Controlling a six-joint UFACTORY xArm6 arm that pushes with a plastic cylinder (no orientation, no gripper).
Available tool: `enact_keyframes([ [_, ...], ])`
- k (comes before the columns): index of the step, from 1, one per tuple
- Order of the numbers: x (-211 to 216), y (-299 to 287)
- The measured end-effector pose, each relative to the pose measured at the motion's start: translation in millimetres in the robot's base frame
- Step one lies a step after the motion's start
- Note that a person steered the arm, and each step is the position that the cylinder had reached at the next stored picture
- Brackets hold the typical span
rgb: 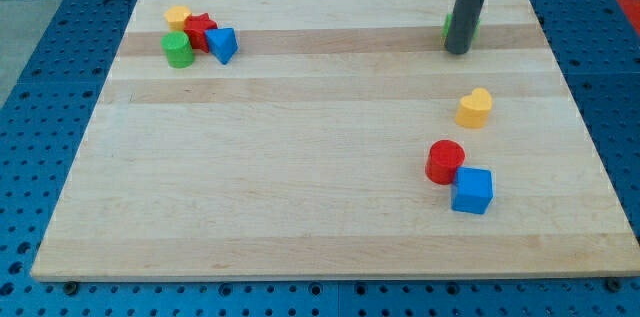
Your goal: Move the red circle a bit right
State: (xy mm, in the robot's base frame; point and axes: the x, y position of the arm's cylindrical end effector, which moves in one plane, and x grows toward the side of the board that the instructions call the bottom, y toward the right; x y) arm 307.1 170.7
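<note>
The red circle (pixel 444 161) lies at the view's lower right of the wooden board (pixel 300 157). A blue cube (pixel 472 190) touches it on its lower right side. My tip (pixel 457 51) rests on the board near the view's top right, well above the red circle. A green block (pixel 472 25) sits right behind the rod, mostly hidden by it. A yellow heart-like block (pixel 476 107) lies between my tip and the red circle, slightly to the right.
A cluster sits at the view's top left: a yellow block (pixel 178 16), a red star (pixel 200 31), a green cylinder (pixel 178 49) and a blue triangular block (pixel 223 44). The board's right edge (pixel 590 147) is beyond the blue cube.
</note>
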Motion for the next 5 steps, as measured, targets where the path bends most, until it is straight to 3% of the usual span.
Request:
enact_keyframes([
  [1, -1, 0],
  [2, 68, -29],
  [3, 165, -84],
  [4, 185, -91],
  [5, 192, -52],
])
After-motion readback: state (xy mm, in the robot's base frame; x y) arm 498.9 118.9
